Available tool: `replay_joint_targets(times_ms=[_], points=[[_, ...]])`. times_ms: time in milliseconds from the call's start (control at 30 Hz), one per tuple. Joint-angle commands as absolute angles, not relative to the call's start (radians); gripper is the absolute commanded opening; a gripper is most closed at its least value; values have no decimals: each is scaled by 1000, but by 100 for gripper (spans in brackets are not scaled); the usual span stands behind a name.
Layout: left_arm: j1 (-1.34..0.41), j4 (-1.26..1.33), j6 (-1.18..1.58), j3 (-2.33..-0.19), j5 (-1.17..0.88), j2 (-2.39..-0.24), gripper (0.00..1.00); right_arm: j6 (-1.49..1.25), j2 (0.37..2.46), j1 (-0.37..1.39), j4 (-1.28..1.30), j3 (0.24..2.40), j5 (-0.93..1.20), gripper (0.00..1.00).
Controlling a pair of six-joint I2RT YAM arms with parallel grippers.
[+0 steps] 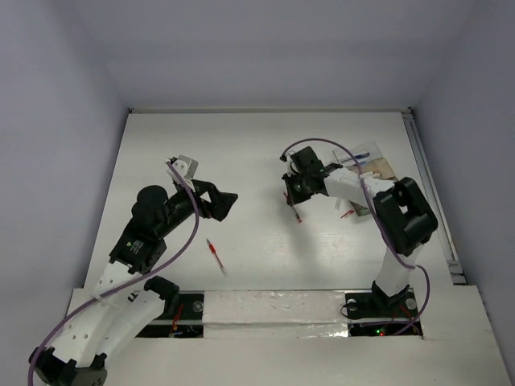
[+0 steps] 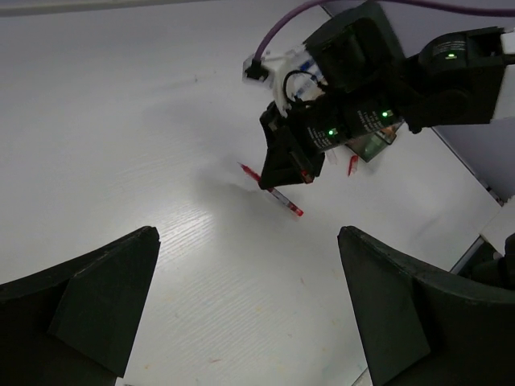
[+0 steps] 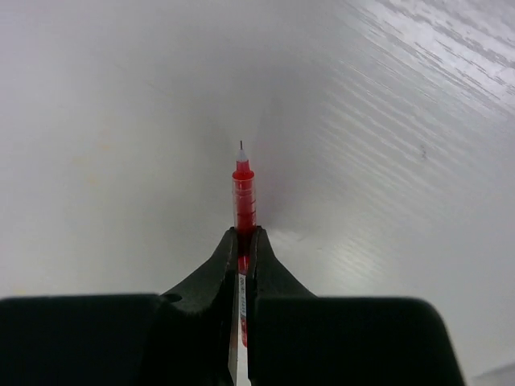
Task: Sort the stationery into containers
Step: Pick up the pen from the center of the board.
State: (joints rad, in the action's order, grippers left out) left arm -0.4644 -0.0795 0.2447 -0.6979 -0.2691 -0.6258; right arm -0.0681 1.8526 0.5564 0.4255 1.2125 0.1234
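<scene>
Jaws of the right gripper [image 3: 243,241] clamp a red pen [image 3: 244,193] left of the organiser box [image 1: 383,168]; the left gripper [image 1: 227,201], farther left, gapes empty near a second red pen [image 1: 214,254].

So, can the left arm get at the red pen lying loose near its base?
Probably yes. The loose red pen lies alone on the table, just nearer the base than the open left gripper, nothing covering it. The right gripper, shut on a second red pen, is well aside.
</scene>
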Motion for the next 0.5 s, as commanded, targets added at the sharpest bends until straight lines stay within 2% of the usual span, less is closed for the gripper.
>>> replay_joint_targets(times_ms=[0,133,333,467], points=[[-468,-37,255,-715,-356,-656,92,-355,1653,604,8,1120,238,0],[-459,-26,264,-710,-382,-670,86,-533,1485,661,-303,1007,276,0],[-459,-9,278,-706,-417,-683,78,-629,1413,779,-493,985,232,0],[-459,-6,284,-703,-439,-689,76,-653,1425,821,-571,996,244,0]])
